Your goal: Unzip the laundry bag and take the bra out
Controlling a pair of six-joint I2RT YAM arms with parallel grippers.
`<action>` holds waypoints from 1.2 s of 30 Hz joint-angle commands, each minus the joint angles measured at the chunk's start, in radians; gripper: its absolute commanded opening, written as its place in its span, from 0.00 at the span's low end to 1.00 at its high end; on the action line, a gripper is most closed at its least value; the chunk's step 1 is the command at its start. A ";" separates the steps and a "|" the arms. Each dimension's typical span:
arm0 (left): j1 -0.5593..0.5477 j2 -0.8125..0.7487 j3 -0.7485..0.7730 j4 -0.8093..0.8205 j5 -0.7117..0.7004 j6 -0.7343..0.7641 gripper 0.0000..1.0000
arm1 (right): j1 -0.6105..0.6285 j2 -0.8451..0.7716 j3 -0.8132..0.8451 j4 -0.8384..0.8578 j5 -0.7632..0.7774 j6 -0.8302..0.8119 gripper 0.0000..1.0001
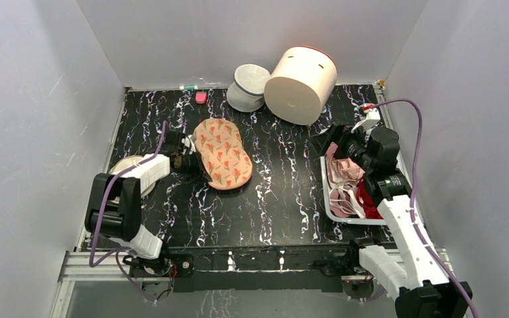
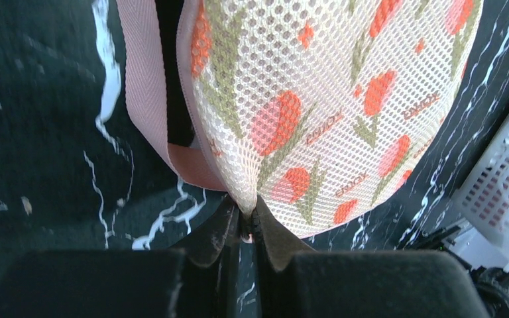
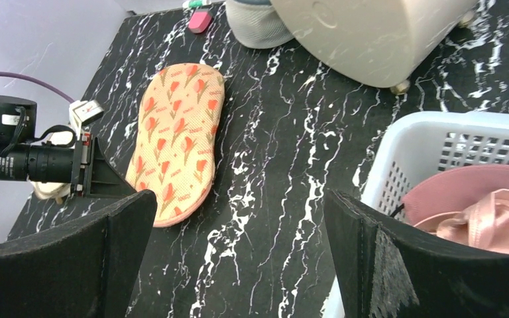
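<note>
Left wrist view: left claw closed on the mesh edge of the laundry bag, whose pink zip edging gapes beside the pinch. Hazard: pulling back without release would likely drag or flip the light pouch across the table. The bag lies flat, peach-orange and tulip-printed, left of centre. The bra, shiny salmon-pink satin, lies crumpled in the white basket beneath the wide-open right claw; a descent there could snag a strap.

cream cylinder: rear | white basket: right | dark red garment: inside
</note>
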 commanded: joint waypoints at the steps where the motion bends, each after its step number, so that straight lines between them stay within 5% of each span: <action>1: -0.002 -0.093 -0.057 -0.068 0.081 0.003 0.03 | -0.002 0.026 -0.018 0.078 -0.102 0.036 0.98; 11: -0.007 -0.258 -0.202 0.008 0.142 -0.156 0.05 | 0.057 0.102 -0.077 0.154 -0.172 0.114 0.98; 18: -0.021 -0.343 -0.324 0.203 0.214 -0.428 0.10 | 0.295 0.186 -0.098 0.193 -0.039 0.149 0.98; 21: -0.120 -0.377 -0.321 0.254 0.192 -0.510 0.14 | 0.393 0.257 -0.076 0.200 0.003 0.154 0.98; 24: -0.231 -0.379 -0.263 0.222 0.139 -0.516 0.27 | 0.440 0.317 -0.052 0.194 0.029 0.158 0.98; 30: -0.298 -0.441 -0.149 0.022 0.007 -0.385 0.79 | 0.443 0.316 -0.052 0.158 0.089 0.148 0.98; 36: -0.292 -0.410 0.054 -0.250 -0.280 -0.140 0.98 | 0.445 0.312 -0.065 0.135 0.078 0.142 0.98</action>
